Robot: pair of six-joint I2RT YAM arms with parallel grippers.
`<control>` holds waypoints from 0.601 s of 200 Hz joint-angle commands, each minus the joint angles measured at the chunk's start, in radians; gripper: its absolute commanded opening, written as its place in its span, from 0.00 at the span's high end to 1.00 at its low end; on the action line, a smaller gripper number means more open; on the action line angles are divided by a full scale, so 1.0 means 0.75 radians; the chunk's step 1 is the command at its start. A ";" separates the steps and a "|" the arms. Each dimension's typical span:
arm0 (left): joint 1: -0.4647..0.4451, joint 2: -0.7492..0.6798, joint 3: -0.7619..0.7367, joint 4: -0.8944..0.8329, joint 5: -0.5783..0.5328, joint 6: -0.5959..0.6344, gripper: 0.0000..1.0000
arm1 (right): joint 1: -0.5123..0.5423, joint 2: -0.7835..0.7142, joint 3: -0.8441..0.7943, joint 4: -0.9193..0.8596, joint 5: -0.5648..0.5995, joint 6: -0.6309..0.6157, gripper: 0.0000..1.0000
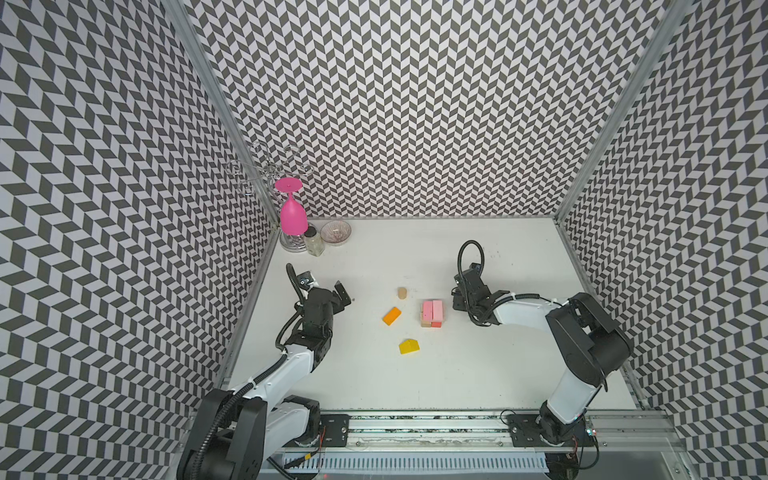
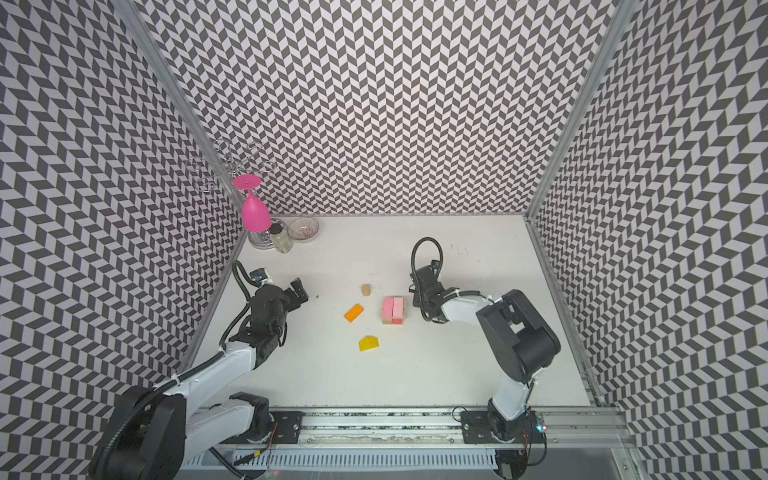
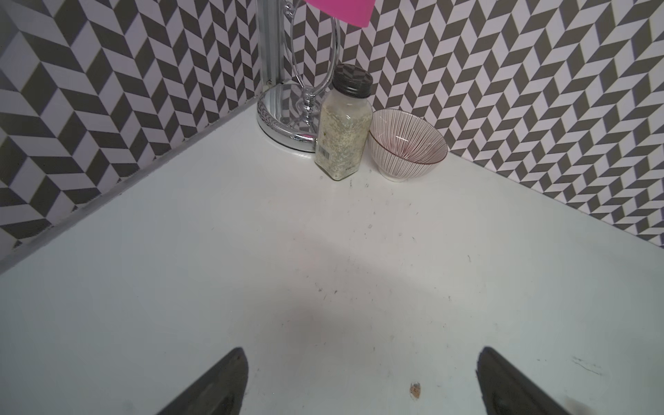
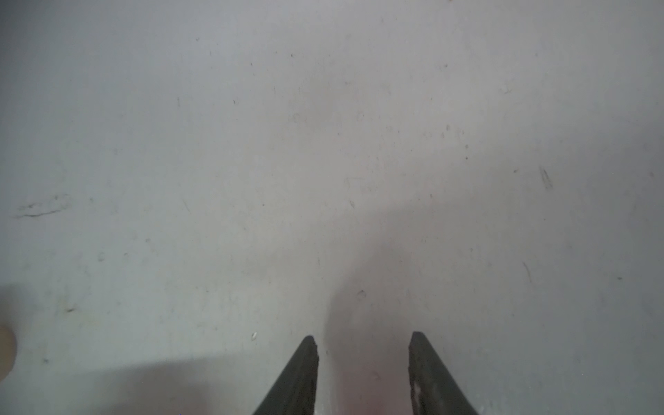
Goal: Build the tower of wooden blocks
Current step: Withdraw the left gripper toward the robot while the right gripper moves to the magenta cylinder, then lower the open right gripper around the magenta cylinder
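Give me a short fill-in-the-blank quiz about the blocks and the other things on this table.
The top layer of the tower is coloured ____. The loose house-shaped block is coloured ____. The goblet on the rack hangs ____ down. The left gripper, jaws wide apart, holds ____.
Missing words: pink; yellow; upside; nothing.

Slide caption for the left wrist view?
Open left gripper above white table, facing lidded glass spice jar, striped ceramic bowl and chrome rack.
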 commanded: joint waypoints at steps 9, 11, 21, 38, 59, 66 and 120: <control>0.003 0.015 0.019 0.078 0.065 -0.039 0.00 | -0.006 -0.025 0.003 0.032 -0.028 -0.001 0.55; 0.003 0.017 0.020 0.078 0.066 -0.039 0.00 | -0.005 -0.027 -0.001 0.033 -0.028 0.000 0.55; 0.003 0.023 0.023 0.080 0.067 -0.039 0.00 | -0.004 -0.040 -0.016 0.039 -0.026 0.005 0.55; 0.003 0.026 0.025 0.082 0.069 -0.036 0.00 | -0.004 -0.074 -0.056 0.056 -0.022 0.016 0.55; 0.002 0.025 0.021 0.086 0.071 -0.036 0.00 | -0.004 -0.146 -0.131 0.096 -0.030 0.038 0.55; 0.003 0.024 0.021 0.088 0.071 -0.036 0.00 | -0.004 -0.177 -0.157 0.111 -0.038 0.042 0.55; 0.003 0.025 0.023 0.079 0.078 -0.033 0.00 | -0.005 -0.207 -0.170 0.113 0.014 0.011 0.50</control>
